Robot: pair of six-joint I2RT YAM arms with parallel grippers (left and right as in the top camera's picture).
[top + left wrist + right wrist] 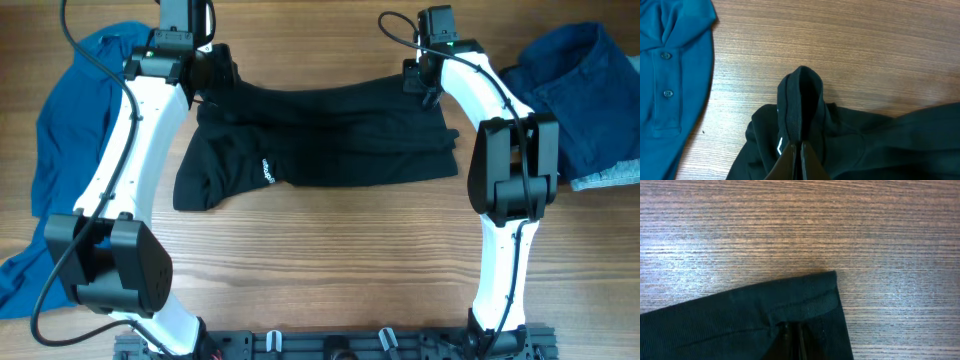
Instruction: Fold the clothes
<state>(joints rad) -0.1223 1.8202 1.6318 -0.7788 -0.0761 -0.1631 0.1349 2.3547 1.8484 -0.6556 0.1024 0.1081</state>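
One fold in, two garments waiting

From above, the black top (320,140) lies part-folded, blue shirt (70,130) left of it, navy piece (575,90) right, both unfolded. Left wrist: left gripper (800,150) pinches its bunched corner. Right wrist: right gripper (792,332) pinches its hem

The overhead view looks straight down on the whole worktop (330,240), far enough to take in both arms (130,170). The left wrist view sits close behind the left hand (801,146), facing forward and down onto the black top (800,100) (blue shirt (670,75) at its left edge). The right wrist view, nearer still behind the right hand (795,330), shows that top's hemmed corner, also seen from overhead
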